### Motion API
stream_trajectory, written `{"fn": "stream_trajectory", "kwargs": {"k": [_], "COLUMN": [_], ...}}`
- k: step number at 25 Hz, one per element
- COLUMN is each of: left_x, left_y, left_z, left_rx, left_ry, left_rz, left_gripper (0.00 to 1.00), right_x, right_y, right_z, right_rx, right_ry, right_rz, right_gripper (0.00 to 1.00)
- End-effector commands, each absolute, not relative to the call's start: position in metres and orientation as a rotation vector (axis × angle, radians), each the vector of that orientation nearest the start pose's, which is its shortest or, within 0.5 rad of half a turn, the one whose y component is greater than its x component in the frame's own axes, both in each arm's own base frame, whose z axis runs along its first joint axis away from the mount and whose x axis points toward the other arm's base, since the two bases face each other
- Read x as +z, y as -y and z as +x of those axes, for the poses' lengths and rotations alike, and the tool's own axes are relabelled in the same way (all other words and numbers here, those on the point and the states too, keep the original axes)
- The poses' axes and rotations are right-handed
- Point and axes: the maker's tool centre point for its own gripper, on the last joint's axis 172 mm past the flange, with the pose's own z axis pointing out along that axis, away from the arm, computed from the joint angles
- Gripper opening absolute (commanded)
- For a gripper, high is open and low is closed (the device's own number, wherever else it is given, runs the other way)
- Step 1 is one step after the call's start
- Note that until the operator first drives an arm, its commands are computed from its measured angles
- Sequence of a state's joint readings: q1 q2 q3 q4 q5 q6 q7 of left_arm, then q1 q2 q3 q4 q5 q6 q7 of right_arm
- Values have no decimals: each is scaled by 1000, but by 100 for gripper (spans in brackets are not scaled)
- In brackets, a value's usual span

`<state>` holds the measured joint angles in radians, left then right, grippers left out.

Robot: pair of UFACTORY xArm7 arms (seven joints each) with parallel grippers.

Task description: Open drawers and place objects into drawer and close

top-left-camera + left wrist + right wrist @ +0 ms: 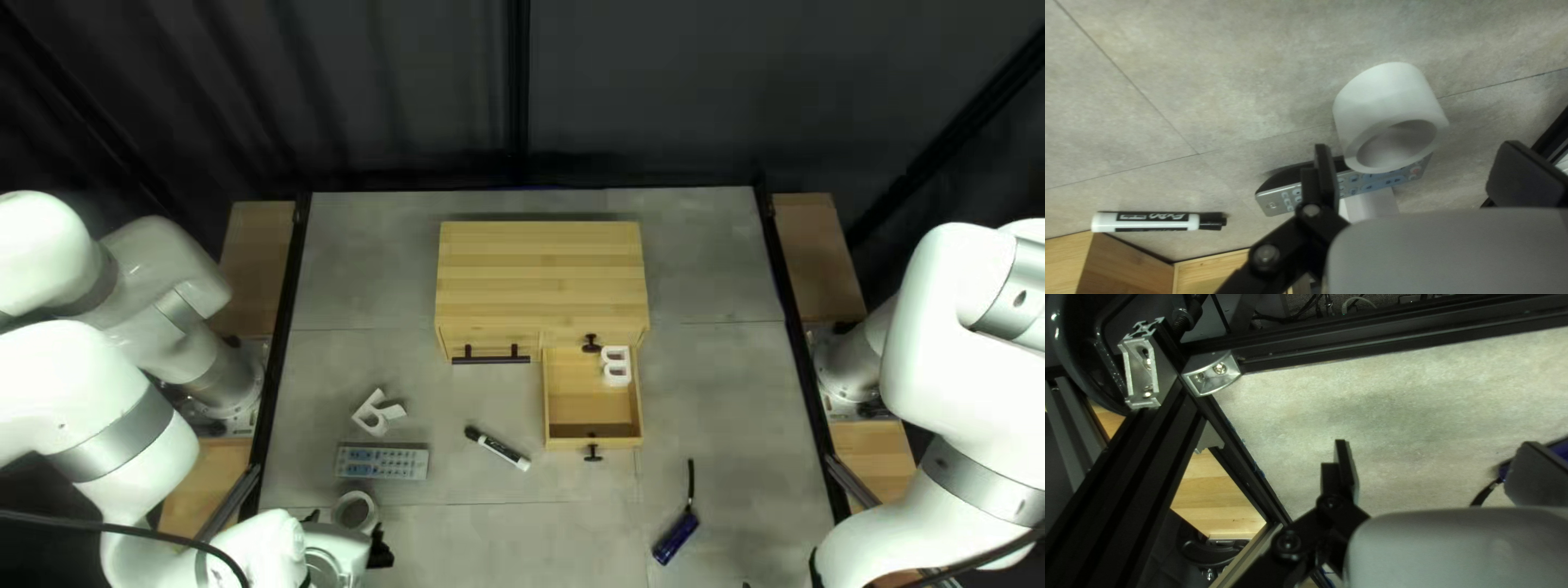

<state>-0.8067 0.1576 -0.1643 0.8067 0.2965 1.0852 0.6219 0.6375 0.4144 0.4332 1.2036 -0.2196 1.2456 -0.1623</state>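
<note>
In the top left view my left gripper [346, 531] is low by a white tape roll [354, 510]. The left wrist view shows that gripper [1426, 174] open, the roll [1391, 117] ahead of its parted fingers. Only a bit of my right gripper [814, 566] shows at the bottom edge; its wrist view has the gripper [1441, 471] open over bare tabletop. A wooden cabinet [542, 278] has its right drawer [588, 442] pulled out, with a white letter-like piece [616, 366] at the back. A remote [381, 462], a marker [499, 448] and another white piece [376, 414] lie left of the drawer.
A dark blue object [676, 537] with a black strap lies right of the drawer, toward the near edge. The cabinet's left front has a long black handle [490, 357]. Black frame rails [1393, 351] border the tabletop in the right wrist view.
</note>
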Motion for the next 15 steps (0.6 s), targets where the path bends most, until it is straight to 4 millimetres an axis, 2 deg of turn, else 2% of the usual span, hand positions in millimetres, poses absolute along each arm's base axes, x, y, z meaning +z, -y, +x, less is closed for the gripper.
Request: {"fn": "stream_trajectory", "kwargs": {"k": [1,15], "left_x": [47,39], "left_y": [241,238], "left_z": [231,232], "left_rx": [537,518], "left_ry": [-2194,-2201], "left_rz": [-1764,-1744], "left_gripper": [100,100], "right_x": [66,66], "right_y": [-357,-357], "right_z": [230,230], "right_rx": [598,598], "right_ry": [2050,2050], "right_rz": [-2560,-2560], "right_gripper": [100,100]}}
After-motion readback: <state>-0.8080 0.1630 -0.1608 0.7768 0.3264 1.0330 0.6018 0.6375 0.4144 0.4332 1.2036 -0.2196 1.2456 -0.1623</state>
